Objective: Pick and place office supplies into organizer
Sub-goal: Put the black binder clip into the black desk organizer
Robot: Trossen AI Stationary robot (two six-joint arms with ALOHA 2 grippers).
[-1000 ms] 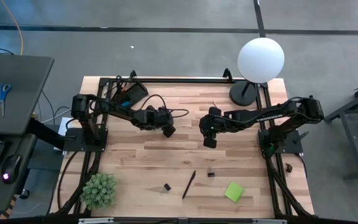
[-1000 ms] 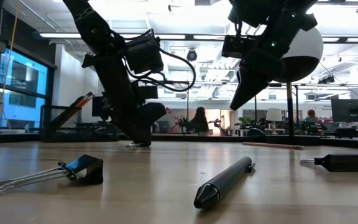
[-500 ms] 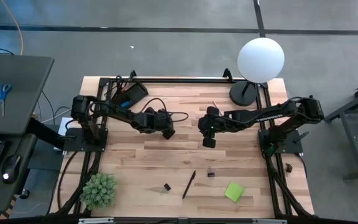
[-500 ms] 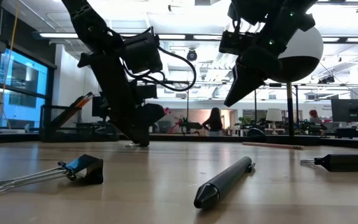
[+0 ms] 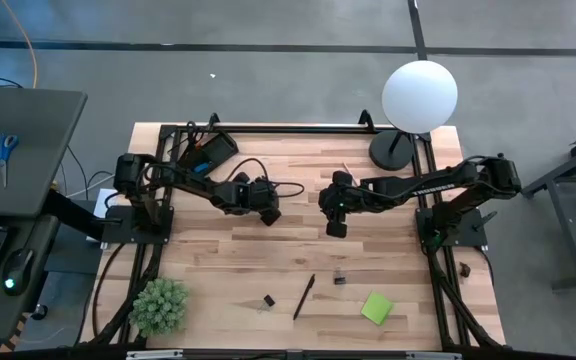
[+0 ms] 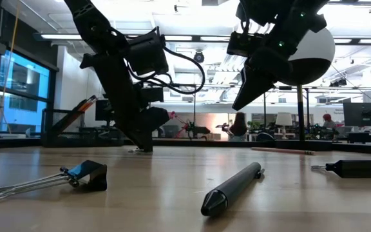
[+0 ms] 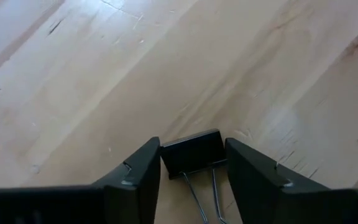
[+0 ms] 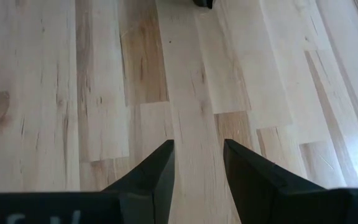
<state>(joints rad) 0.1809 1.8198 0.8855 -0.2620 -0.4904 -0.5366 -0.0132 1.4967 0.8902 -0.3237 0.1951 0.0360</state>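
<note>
Table (image 5: 218,255) of pale wooden planks fills the middle of the high view, with a black frame along its edges. Both dark arms reach in toward the centre from opposite sides. A white globe lamp (image 5: 420,96) stands at the far right corner, and a green spiky plant (image 5: 159,305) sits at the near left corner. The organizer (image 5: 211,150) rests at the far left corner of the table, with orange pencils showing in it. The left gripper (image 7: 193,168) is down at the table just left of centre, its fingers spread on either side of a black binder clip (image 7: 191,152) that lies flat on the wood between them; whether the fingers touch it cannot be told. The right gripper (image 5: 337,226) hangs above bare wood just right of centre, its fingers apart and holding nothing. Near the front edge lie a green sticky-note pad (image 5: 376,307), a black pen (image 5: 304,296), a second binder clip (image 5: 268,300) just left of the pen and a third (image 5: 339,279) to its right. A wooden pencil (image 6: 282,151) lies farther back on the right.
</note>
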